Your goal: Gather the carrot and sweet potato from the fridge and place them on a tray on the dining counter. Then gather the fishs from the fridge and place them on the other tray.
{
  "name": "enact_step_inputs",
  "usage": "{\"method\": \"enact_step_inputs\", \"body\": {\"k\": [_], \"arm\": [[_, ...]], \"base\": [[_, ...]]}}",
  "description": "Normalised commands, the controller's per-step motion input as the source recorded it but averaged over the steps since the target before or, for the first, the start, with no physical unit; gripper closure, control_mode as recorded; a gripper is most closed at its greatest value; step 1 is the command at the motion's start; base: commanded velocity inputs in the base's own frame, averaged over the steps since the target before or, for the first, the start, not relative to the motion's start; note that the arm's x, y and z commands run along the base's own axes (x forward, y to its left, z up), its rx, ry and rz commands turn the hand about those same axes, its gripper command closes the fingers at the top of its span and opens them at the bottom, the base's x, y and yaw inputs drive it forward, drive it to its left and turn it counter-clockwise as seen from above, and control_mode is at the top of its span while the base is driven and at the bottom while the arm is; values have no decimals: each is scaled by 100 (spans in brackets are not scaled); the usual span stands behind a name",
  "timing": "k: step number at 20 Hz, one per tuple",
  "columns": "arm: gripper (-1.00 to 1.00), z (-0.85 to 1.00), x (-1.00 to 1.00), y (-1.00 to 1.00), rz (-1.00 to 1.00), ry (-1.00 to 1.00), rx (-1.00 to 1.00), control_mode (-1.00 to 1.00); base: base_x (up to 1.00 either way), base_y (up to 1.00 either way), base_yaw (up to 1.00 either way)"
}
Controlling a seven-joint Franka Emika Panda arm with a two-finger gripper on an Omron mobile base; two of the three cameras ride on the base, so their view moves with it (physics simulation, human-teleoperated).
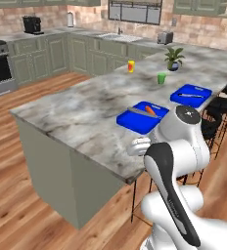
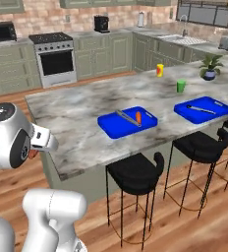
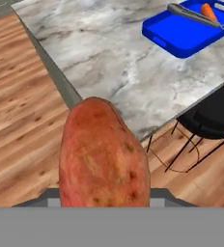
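Note:
A fat reddish-brown sweet potato (image 3: 104, 154) stands close up in the hand view, and my gripper (image 2: 37, 147) is shut on it. The hand (image 1: 137, 146) hovers just off the near edge of the marble dining counter (image 1: 76, 107), well above counter height. A slim orange carrot (image 1: 150, 111) lies in the nearer blue tray (image 1: 130, 123), beside a thin grey utensil (image 3: 193, 15). The farther blue tray (image 1: 203, 91) holds another thin grey utensil (image 2: 200, 109). The tray with the carrot (image 3: 181, 36) lies ahead of the potato, across the counter. The fridge and the fishs are out of view.
Black stools (image 2: 135, 174) line the counter's near side under the trays. A green cup (image 2: 181, 86), a yellow-orange cup (image 2: 159, 70) and a potted plant (image 2: 209, 66) stand farther along the top. A stove (image 2: 54, 56) sits against the far wall, across the wooden floor.

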Motion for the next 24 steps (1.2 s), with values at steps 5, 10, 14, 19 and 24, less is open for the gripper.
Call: {"method": "enact_step_inputs", "body": {"k": [5,10,14,19,24], "arm": [[100,0,0,0,0,0,0,100],[100,0,0,0,0,0,0,100],[100,0,0,0,0,0,0,100],[100,0,0,0,0,0,0,100],[100,0,0,0,0,0,0,100]], "base": [[1,-68,29],[11,-67,30],[10,-67,32],[6,-57,34],[5,-58,35]]}}
